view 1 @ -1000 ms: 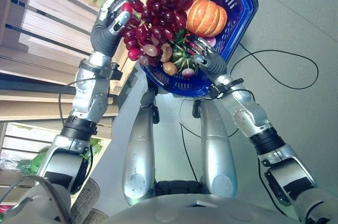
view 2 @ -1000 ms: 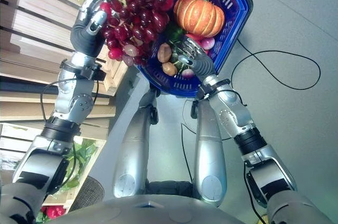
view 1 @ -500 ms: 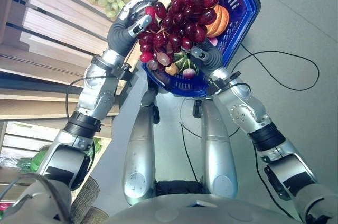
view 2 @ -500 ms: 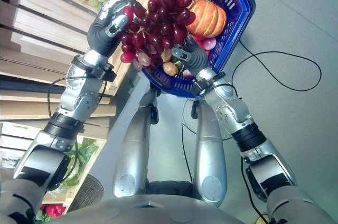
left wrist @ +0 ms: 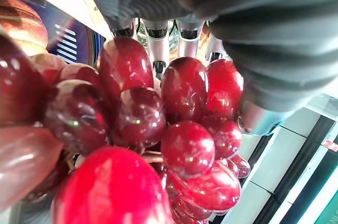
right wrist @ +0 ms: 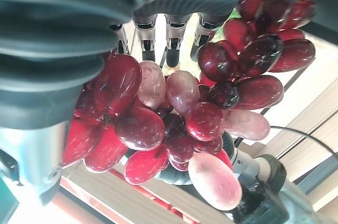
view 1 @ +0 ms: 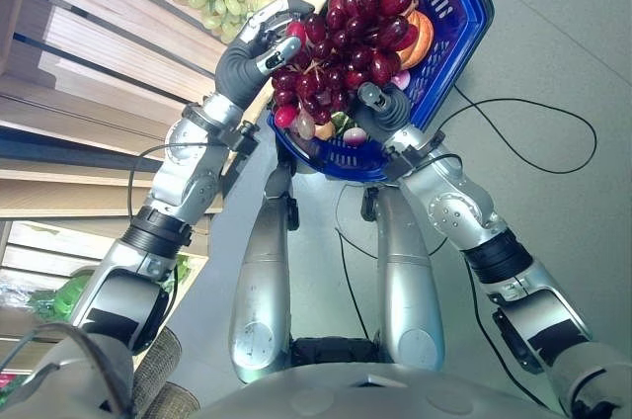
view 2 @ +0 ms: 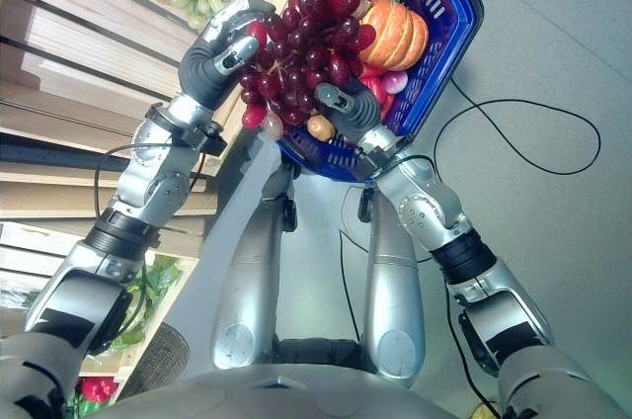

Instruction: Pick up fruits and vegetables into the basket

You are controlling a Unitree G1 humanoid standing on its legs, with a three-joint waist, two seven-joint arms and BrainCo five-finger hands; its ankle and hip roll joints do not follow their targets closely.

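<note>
Red grapes [view 1: 341, 53] gripped in curled left robot hand [view 1: 253, 48], over blue basket [view 1: 456, 19].

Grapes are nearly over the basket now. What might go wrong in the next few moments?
1. The left robot hand pinches only one end of the red grape bunch; most of it dangles, so loose grapes may drop or the stem may slip.
2. Part of the bunch hangs over the blue basket's near rim, so an early release might spill it to the floor.
3. The right robot hand is raised against the grapes above the basket, beside the pumpkin, and may snag them.
</note>
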